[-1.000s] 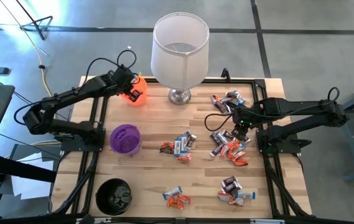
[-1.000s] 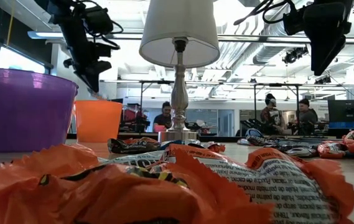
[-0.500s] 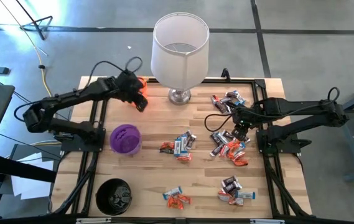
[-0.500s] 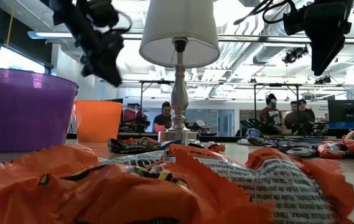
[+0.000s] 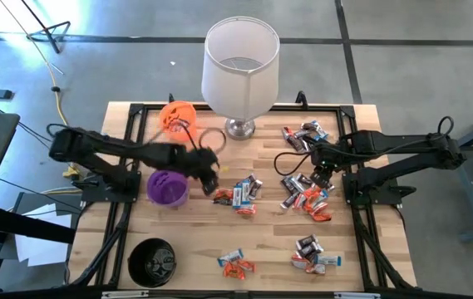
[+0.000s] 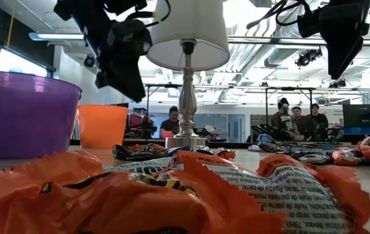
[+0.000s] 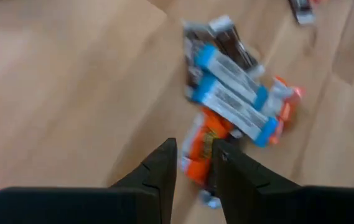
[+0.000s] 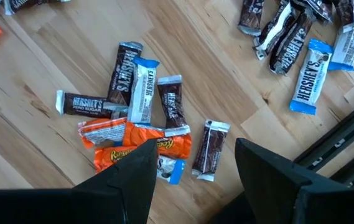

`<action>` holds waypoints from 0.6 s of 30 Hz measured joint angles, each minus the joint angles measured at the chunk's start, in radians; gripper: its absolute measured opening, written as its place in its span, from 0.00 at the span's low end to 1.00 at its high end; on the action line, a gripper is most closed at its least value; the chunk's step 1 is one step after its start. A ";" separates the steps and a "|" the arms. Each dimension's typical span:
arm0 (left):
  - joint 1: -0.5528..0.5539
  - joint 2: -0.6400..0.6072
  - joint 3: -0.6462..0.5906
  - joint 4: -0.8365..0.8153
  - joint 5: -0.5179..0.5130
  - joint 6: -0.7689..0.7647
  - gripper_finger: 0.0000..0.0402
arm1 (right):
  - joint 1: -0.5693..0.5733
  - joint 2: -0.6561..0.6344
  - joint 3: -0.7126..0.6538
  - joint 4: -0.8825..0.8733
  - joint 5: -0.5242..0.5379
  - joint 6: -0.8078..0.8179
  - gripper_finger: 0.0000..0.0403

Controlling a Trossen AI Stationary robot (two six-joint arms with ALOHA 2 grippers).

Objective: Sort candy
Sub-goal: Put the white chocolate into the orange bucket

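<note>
Several heaps of candy point(image 5: 240, 196) lay scattered over the wooden surface point(image 5: 219, 241). The left gripper point(image 5: 209, 178) hung beside the purple cup point(image 5: 168, 185), next to the middle heap, its fingers point(image 7: 164, 163) slightly parted and empty. The right gripper point(image 5: 322, 176) hovered above the right-hand heap point(image 8: 136, 134), fingers point(image 8: 136, 171) spread wide, holding nothing.

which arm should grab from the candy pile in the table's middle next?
Probably the left. The left gripper hangs open beside the central pile of orange and blue-white wrapped candies. The open right gripper sits over the right-side candy cluster.
</note>
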 joint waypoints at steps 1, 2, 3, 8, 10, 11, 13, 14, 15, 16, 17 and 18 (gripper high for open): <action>-0.024 0.022 0.000 0.029 -0.004 -0.008 0.22 | 0.000 0.000 0.000 -0.002 0.000 0.000 0.52; -0.043 0.043 0.000 0.057 -0.004 -0.012 0.22 | 0.000 0.000 0.000 -0.002 0.000 0.000 0.52; -0.060 0.062 0.000 0.079 -0.005 -0.013 0.22 | 0.000 0.000 0.000 -0.003 0.000 0.000 0.52; -0.101 0.151 0.000 0.204 -0.008 -0.014 0.22 | 0.000 0.000 0.000 -0.005 0.000 -0.001 0.52; -0.105 0.183 0.000 0.252 -0.009 -0.014 0.22 | 0.000 0.000 0.000 -0.010 0.000 -0.001 0.52; -0.105 0.199 -0.001 0.274 -0.009 -0.014 0.22 | 0.000 0.000 0.000 -0.016 0.000 -0.001 0.52; -0.105 0.233 -0.001 0.332 -0.009 -0.013 0.22 | 0.000 0.000 0.000 -0.028 0.000 -0.001 0.52; -0.105 0.246 -0.001 0.349 -0.009 -0.012 0.22 | 0.000 0.000 0.000 -0.034 0.000 -0.001 0.52; -0.103 0.262 -0.001 0.370 -0.009 -0.009 0.22 | 0.000 0.000 0.000 -0.038 0.000 -0.001 0.52; -0.102 0.276 -0.001 0.384 -0.009 -0.003 0.22 | 0.000 0.000 0.000 -0.045 0.000 -0.001 0.52; -0.100 0.287 -0.001 0.381 -0.009 -0.001 0.22 | 0.000 0.000 0.000 -0.055 0.000 -0.001 0.52; -0.097 0.299 -0.001 0.380 -0.009 0.002 0.22 | 0.000 0.000 0.000 -0.059 0.000 -0.001 0.52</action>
